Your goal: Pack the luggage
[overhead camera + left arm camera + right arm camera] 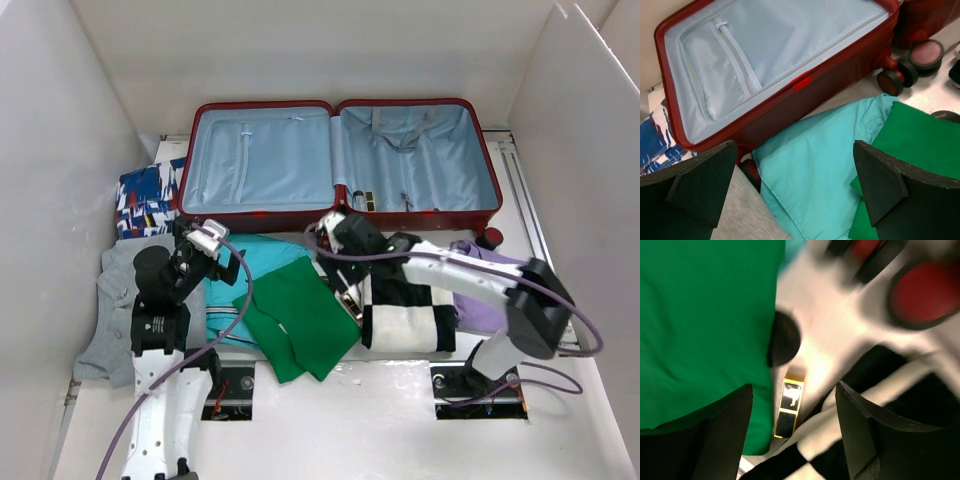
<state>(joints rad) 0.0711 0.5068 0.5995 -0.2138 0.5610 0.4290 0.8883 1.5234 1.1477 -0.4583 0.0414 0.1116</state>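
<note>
The luggage (270,160) lies open at the far side of the counter (400,420). Its long axis runs left to right, and both pale blue halves face up with no clothes in them. The clothes lie on the near side of it, so any piece has to travel away from the arms and over the near wall. The left tool (795,185) is released, its jaws spread wide above the teal shirt (810,165), just short of the left half. The right tool (795,435) is also released and holds nothing. It hangs low between the green shirt (700,325) and the checked cloth (405,320), close to the hinge. Only the overhead view shows both halves. The left wrist view adds the zip pocket (725,60) and wheels (900,80), while the right wrist view is blurred.
</note>
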